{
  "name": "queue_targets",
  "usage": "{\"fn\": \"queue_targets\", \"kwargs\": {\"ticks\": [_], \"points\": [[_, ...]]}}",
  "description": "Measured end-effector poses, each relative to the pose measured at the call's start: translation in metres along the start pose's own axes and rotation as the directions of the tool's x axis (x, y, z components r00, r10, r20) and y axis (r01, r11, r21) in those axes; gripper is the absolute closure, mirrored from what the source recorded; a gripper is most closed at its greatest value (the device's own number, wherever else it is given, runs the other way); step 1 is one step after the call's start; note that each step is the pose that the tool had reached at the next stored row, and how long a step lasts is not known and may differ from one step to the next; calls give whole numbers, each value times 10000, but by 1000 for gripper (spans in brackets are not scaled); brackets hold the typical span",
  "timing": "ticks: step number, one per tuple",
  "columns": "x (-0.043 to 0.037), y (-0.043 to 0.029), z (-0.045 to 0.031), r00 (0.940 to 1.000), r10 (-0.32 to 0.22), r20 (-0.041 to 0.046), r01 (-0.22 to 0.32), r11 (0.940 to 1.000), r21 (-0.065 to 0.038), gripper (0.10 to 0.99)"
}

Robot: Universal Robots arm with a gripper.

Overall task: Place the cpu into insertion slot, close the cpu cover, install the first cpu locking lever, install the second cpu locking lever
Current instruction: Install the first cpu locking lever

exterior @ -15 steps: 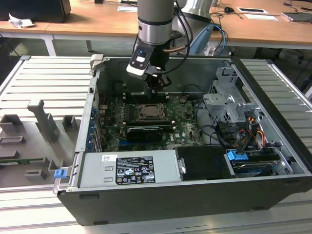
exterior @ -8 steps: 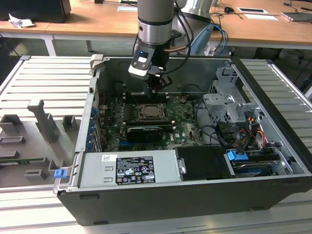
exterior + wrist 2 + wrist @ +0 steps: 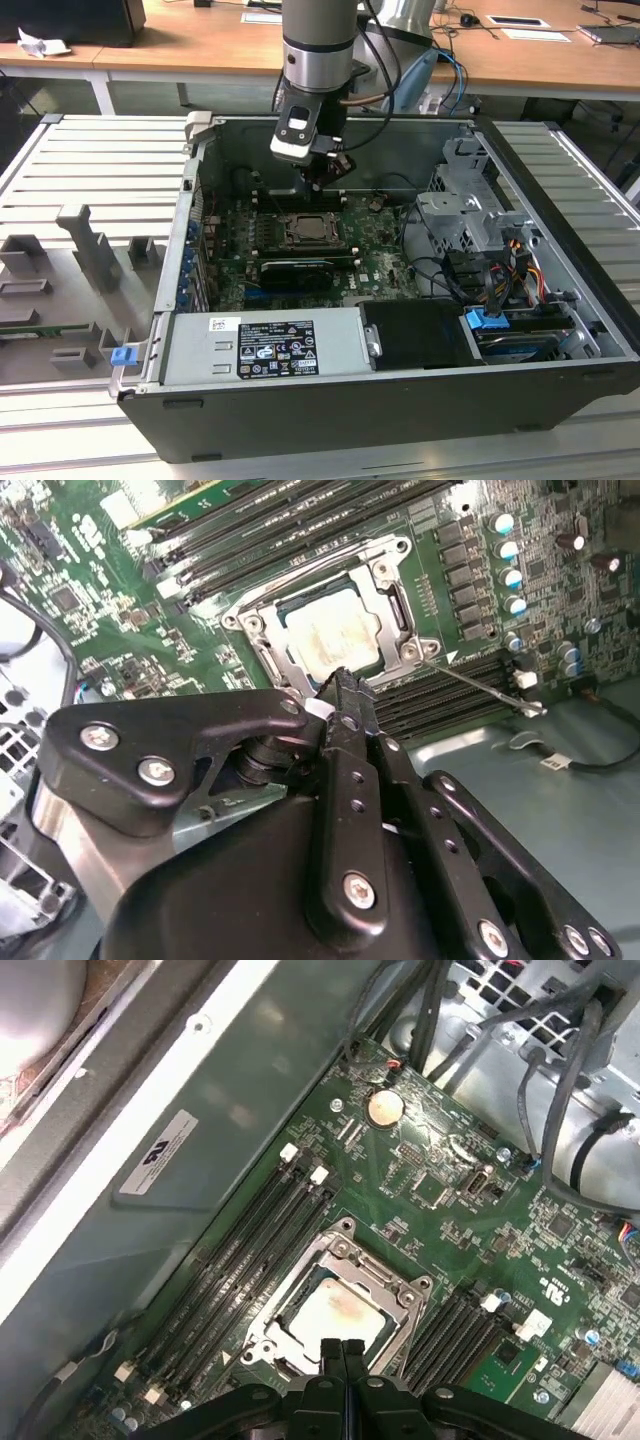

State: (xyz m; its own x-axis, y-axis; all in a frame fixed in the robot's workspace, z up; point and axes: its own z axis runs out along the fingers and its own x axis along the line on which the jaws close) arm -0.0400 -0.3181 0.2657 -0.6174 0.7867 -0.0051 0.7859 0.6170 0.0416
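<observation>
Inside the open case [image 3: 330, 425], the gripper [image 3: 336, 1345], fingers [image 3: 328, 1356] pressed together, hangs over the cover's [image 3: 403, 1307] edge, the cpu [image 3: 335, 1310] seated beneath.

One cpu [image 3: 338, 1312], one cpu cover [image 3: 376, 1264], one motherboard [image 3: 450, 1222].

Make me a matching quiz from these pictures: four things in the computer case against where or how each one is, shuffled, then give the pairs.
1 gripper
2 coin battery
3 cpu
4 cpu cover

A seated in the insertion slot
B round, silvery, on the green motherboard
C shut, at that slot's edge
D metal frame around the chip

Pairs: 1-C, 2-B, 3-A, 4-D
</observation>
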Motion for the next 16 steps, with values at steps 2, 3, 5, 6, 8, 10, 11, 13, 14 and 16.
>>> {"fn": "queue_targets", "kwargs": {"ticks": [2,3,5,6,8,10,11,13,14,16], "points": [[0,0,0,9992,-401,-17,401,9992,-2,980],[0,0,0,9983,-579,-24,579,9983,-4,980],[0,0,0,9959,-907,-37,907,9959,-6,980],[0,0,0,9931,-1172,-48,1172,9931,-9,980],[0,0,0,9887,-1497,-62,1497,9887,-12,980],[0,0,0,9809,-1943,-80,1943,9809,-18,980],[0,0,0,9753,-2205,-90,2205,9754,-21,980],[-1,-1,1,9512,-3084,-126,3084,9513,-34,980],[-1,-1,2,9453,-3259,-135,3258,9454,-38,980],[-1,-1,5,9311,-3645,-152,3644,9312,-42,980]]}}
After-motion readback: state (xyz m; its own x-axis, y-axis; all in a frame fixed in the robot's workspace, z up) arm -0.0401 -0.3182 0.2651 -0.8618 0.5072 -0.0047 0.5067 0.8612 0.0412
